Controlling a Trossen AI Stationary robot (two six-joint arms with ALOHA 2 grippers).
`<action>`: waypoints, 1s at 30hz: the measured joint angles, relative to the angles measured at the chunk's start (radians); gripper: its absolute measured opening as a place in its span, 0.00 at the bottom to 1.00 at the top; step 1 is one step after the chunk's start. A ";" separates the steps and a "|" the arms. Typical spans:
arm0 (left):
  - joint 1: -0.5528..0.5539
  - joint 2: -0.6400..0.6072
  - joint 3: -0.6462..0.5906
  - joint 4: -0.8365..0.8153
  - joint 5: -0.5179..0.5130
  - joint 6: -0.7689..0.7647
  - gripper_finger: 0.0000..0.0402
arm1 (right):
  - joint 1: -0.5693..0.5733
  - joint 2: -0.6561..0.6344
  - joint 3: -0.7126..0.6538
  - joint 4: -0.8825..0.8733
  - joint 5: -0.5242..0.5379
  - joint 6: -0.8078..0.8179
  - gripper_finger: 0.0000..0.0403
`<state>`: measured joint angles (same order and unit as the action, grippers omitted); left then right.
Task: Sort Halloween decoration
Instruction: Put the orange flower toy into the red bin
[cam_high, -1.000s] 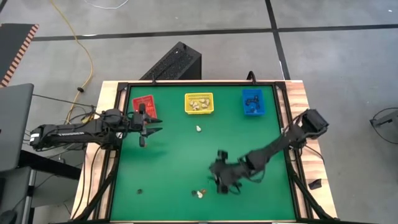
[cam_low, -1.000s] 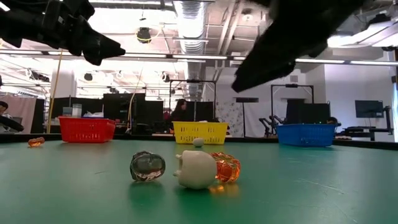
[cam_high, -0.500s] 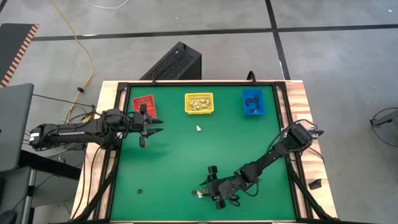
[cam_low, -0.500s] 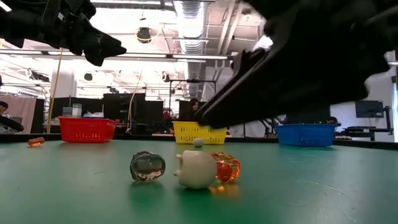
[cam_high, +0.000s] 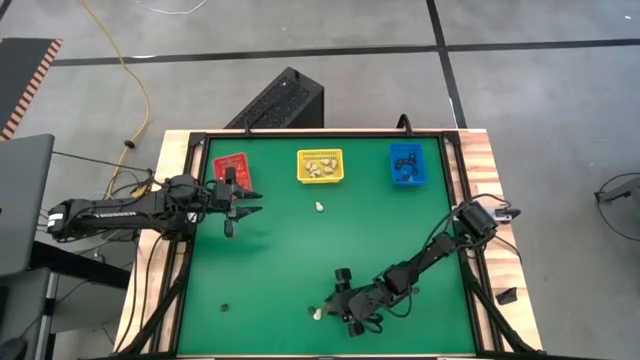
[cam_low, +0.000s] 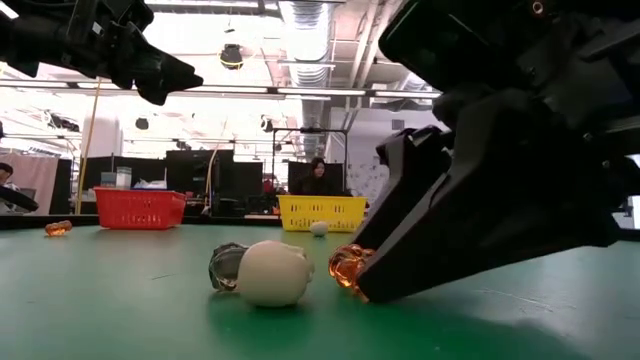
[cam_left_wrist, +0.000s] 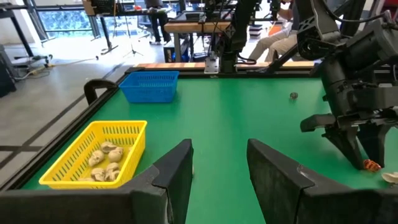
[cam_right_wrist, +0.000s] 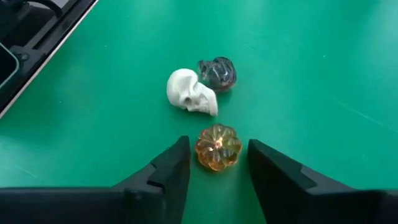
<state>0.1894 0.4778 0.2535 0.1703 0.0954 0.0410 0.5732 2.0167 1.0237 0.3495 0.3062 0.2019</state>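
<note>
- The pumpkin (cam_right_wrist: 218, 147), amber and ribbed like translucent glass, now sits between the right gripper's (cam_right_wrist: 214, 163) spread fingers, lower centre of the right wrist view; a second ago that gripper hung above the pile.
- The white skull (cam_right_wrist: 189, 92) has rolled aside, beside a smoky grey skull (cam_right_wrist: 217, 71).
- Pick looks imminent.
- Left gripper (cam_high: 243, 202), fingers apart, waits upper left near the red bin (cam_high: 233, 165).

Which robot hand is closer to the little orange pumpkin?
The right. The right gripper is down on the mat with the orange pumpkin sitting between its open fingers. The left gripper hangs far across the table, beside the red bin.
</note>
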 joint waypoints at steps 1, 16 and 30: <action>0.000 0.000 0.000 0.000 0.000 0.000 0.35 | 0.000 0.000 0.000 -0.008 0.000 0.006 0.45; 0.000 0.000 0.000 0.002 -0.001 -0.001 0.35 | -0.017 0.000 0.000 0.005 -0.006 0.063 0.39; 0.000 0.000 0.000 0.001 -0.001 -0.001 0.35 | -0.020 0.002 -0.001 0.031 -0.002 0.061 0.58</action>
<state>0.1894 0.4778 0.2535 0.1714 0.0948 0.0404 0.5529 2.0186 1.0225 0.3800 0.3039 0.2630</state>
